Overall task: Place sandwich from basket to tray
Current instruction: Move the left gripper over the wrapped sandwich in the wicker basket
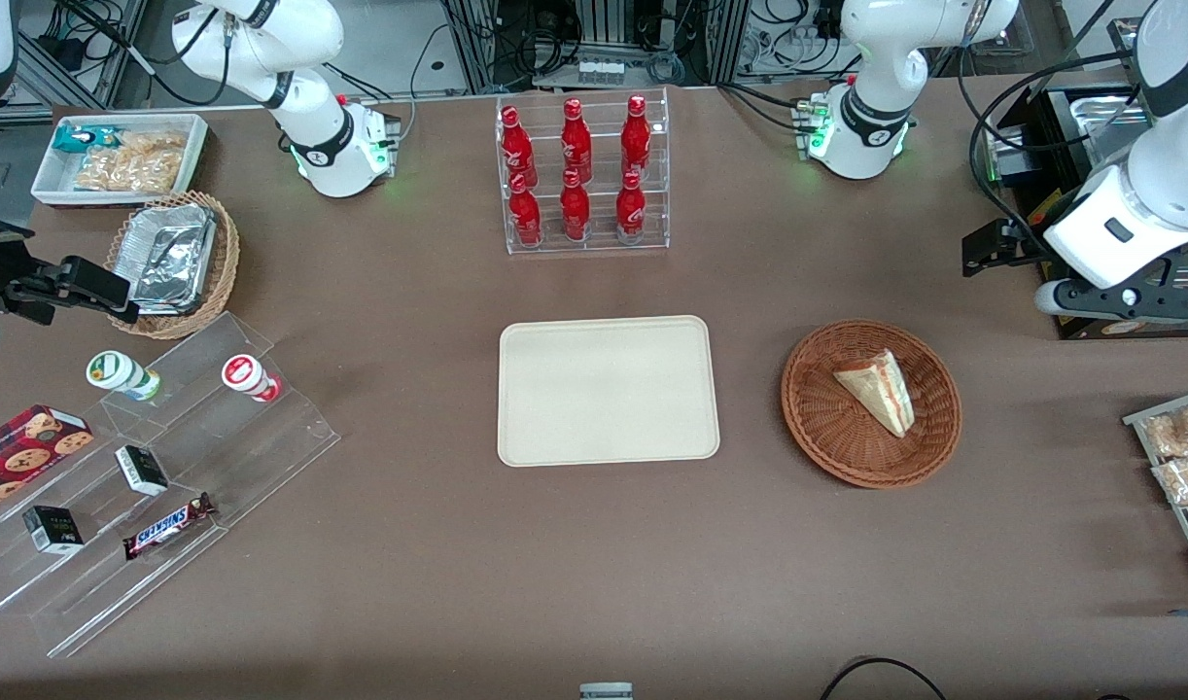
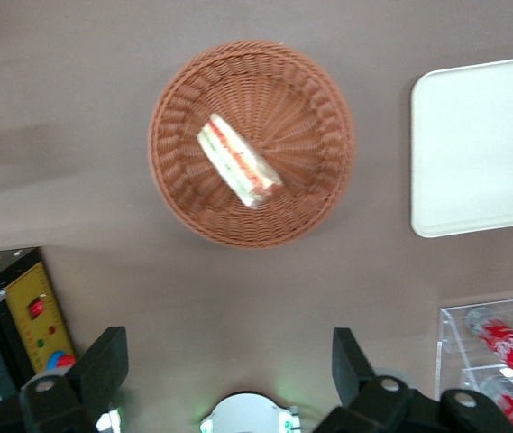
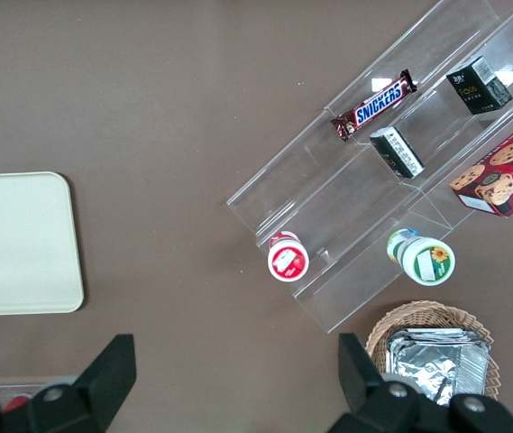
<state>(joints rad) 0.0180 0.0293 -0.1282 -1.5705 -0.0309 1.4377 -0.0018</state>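
I see the wrapped, wedge-shaped sandwich (image 1: 878, 389) lying in the round woven wicker basket (image 1: 818, 420) on the brown surface (image 1: 594, 564), beside the smooth beige tray (image 1: 609, 390). My gripper (image 2: 229, 365) hangs above, fingers (image 2: 103, 361) spread wide.

Bare worktop (image 1: 750, 544) lies between the basket (image 1: 872, 404) and the tray (image 1: 609, 390), so a sideways pass there meets nothing. The sandwich (image 1: 878, 389) lies exposed in the basket with only the low woven rim around it. The tray's surface is bare. Farther from the front camera, the clear rack of red bottles (image 1: 582, 175) stands upright near the tray's edge (the one tall obstacle). The end effector (image 2: 229, 370) hangs above the worktop with fingers spread, apart from the basket
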